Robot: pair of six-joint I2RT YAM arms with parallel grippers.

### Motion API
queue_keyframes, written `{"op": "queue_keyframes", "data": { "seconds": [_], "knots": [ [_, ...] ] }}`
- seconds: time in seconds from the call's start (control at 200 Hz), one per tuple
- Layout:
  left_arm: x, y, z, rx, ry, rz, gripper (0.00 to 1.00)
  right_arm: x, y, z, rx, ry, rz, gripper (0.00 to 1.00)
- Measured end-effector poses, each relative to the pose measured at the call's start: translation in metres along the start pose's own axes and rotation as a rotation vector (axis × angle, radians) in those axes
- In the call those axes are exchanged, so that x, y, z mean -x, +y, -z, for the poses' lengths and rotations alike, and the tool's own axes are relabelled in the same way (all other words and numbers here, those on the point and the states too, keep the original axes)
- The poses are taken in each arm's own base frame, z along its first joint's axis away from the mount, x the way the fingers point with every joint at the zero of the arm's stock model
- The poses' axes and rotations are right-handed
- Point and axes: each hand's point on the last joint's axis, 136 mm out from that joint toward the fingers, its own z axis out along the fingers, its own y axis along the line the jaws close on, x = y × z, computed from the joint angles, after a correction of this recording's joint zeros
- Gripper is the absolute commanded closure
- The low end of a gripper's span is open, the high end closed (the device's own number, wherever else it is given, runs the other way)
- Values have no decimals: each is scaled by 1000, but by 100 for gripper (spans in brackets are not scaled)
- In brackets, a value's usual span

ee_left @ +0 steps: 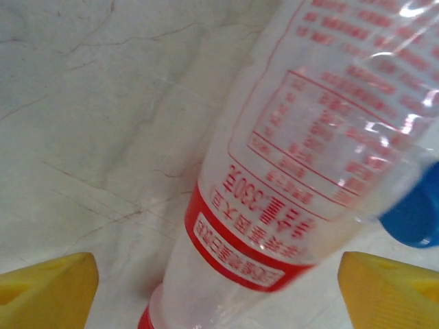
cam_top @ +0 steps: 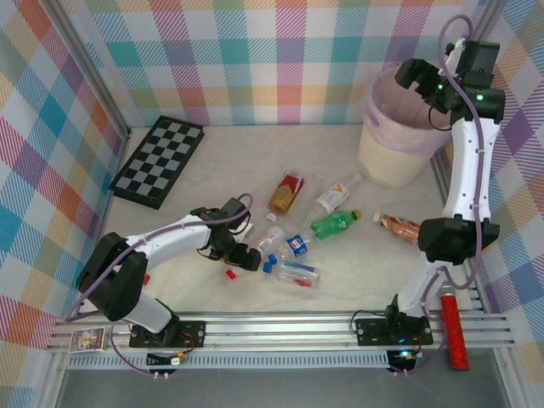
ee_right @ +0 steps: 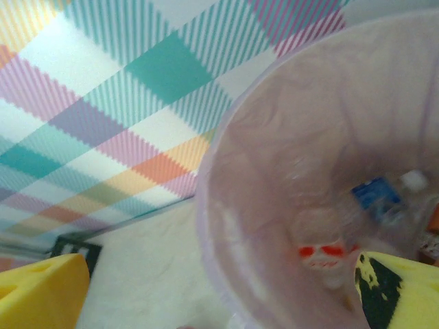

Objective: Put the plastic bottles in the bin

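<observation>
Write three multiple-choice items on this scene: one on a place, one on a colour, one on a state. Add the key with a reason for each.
1. Where is the right gripper?
A. above the bin
B. above the chessboard
C. beside the green bottle

2. What colour is the bin's liner?
A. black
B. blue
C. pale pink

3. How does the left gripper stand?
A. shut on nothing
B. open, a finger each side of a clear red-printed bottle lying on the table
C. lifting a bottle off the table

Key:
1 A: its wrist view looks down into the bin.
2 C: pale pink film folds over the bin's top edge.
3 B: both yellow fingers stand apart from the bottle, with table showing between.
</observation>
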Motion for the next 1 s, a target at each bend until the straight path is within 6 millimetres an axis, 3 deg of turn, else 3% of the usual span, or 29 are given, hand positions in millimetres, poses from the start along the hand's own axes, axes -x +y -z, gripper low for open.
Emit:
{"op": "queue_keyframes", "data": {
  "seconds": [0.21, 0.36, 0.59, 0.805, 1.0],
  "knots": [
    [4, 0, -14, 19, -18, 3, 32, -29, 23, 16, 85, 59, -50, 1],
    [5, 6, -18, 60, -18, 23, 46, -49, 43, 50, 152, 68, -57, 1],
    [5, 12, -18, 91, -17, 25, 55, -87, 68, 97, 290, 87, -50, 1],
    [10, 9, -15, 89, -26, 18, 62, -141, 76, 96, 362, 196, -66, 1],
    [39, -6, 9, 72, -102, -4, 62, -203, 87, 84, 442, 358, -90, 1]
  ]
}}
